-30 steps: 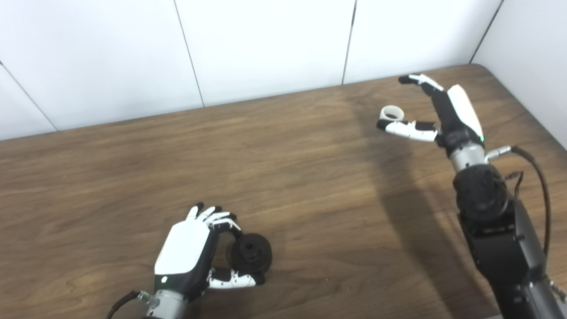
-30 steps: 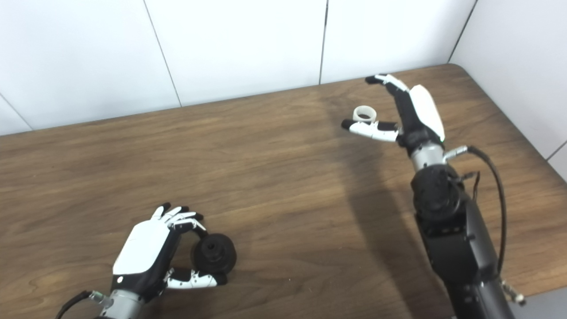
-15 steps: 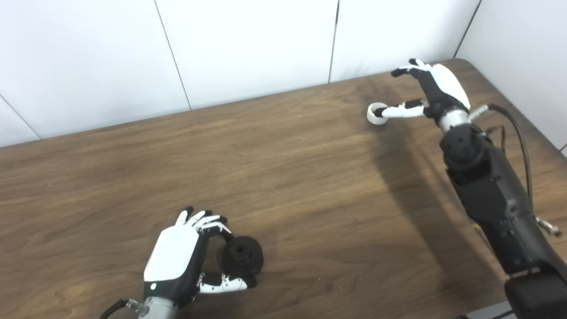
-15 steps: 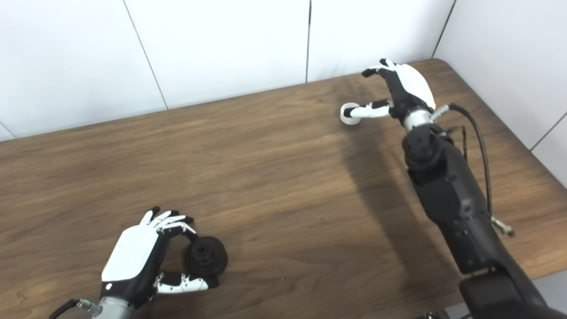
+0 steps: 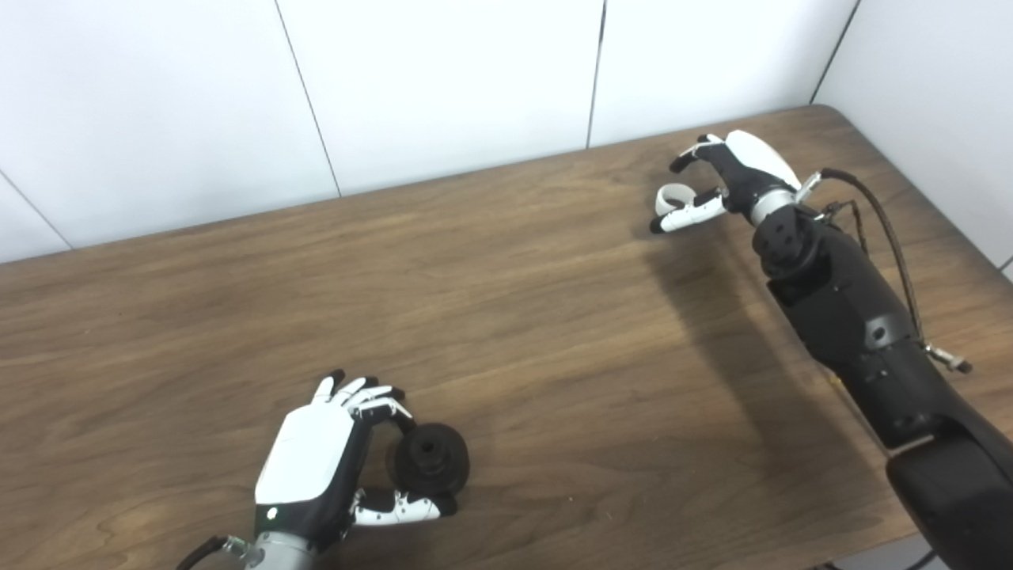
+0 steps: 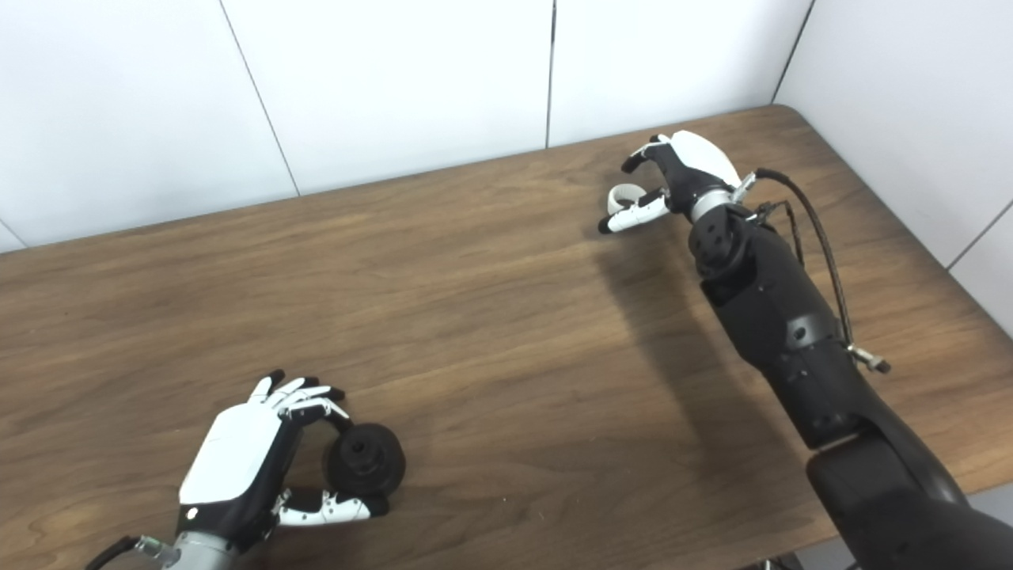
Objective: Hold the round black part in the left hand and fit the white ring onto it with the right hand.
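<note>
The black part is pinched by the left robot hand. The white ring is not yet gripped; the curled right robot hand must be closed on it.

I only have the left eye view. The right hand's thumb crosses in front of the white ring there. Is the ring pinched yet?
Observer: Not in the right eye view. A gap shows between the curled fingers of the right hand and the white ring. Only the thumb lies close along its near side.
Operator: And the round black part, is it secure?
Observer: From this side the left hand has the round black part between its fingers above and its thumb below, hole facing up. It sits low over the table. I cannot tell whether it is lifted.
</note>
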